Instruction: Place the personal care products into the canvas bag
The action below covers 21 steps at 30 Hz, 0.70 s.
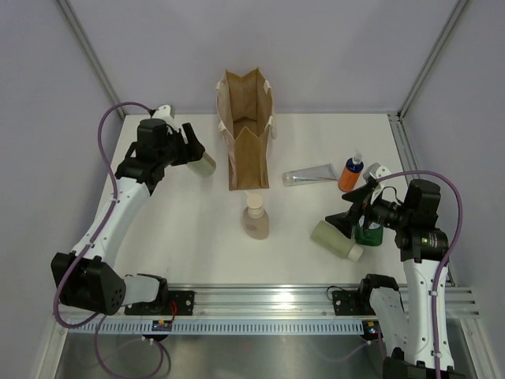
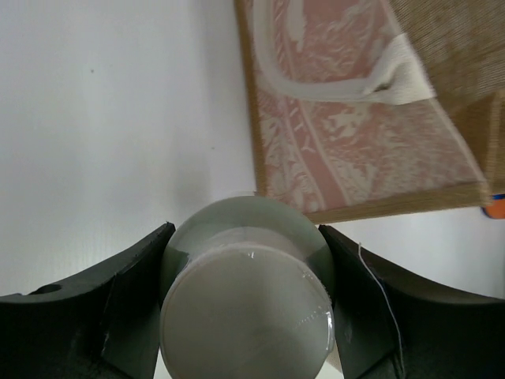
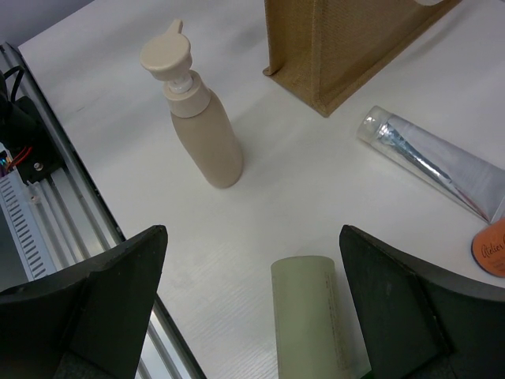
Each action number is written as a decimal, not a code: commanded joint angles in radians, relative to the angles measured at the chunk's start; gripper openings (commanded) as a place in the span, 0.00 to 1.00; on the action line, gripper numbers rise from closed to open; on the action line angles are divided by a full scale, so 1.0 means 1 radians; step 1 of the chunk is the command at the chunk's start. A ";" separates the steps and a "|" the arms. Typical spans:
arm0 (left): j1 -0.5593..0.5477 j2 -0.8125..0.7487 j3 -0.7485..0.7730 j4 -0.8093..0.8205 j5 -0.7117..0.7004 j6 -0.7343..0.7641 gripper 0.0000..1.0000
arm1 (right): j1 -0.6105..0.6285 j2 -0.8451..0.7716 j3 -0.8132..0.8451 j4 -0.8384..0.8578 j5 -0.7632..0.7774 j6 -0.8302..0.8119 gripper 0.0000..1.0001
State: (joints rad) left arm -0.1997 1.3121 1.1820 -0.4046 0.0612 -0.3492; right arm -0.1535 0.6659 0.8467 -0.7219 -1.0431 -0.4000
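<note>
The canvas bag stands open at the back centre; it also shows in the left wrist view. My left gripper is shut on a pale green bottle, held just left of the bag. My right gripper is open above a second pale green bottle lying on the table. A beige-pink bottle stands in front of the bag. A silver tube, an orange bottle and a dark green bottle are at the right.
The aluminium rail runs along the table's near edge. Frame posts stand at the back corners. The right arm's purple cable loops above the dark green bottle.
</note>
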 commanded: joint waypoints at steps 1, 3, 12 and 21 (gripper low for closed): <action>-0.021 -0.085 0.111 0.085 0.068 -0.088 0.00 | -0.008 -0.002 0.006 0.027 -0.041 0.000 0.99; -0.043 -0.108 0.151 0.087 0.055 -0.106 0.00 | -0.009 -0.002 0.006 0.027 -0.044 0.000 1.00; -0.145 0.034 0.549 0.079 -0.037 -0.163 0.00 | -0.009 0.000 0.008 0.022 -0.063 0.000 0.99; -0.187 0.416 0.888 0.041 -0.058 -0.105 0.00 | -0.009 -0.025 0.008 0.022 -0.078 0.010 0.99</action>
State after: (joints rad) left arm -0.3828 1.6295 1.9602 -0.4545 0.0349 -0.4706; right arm -0.1562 0.6586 0.8467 -0.7227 -1.0874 -0.3969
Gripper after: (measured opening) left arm 0.717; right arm 0.993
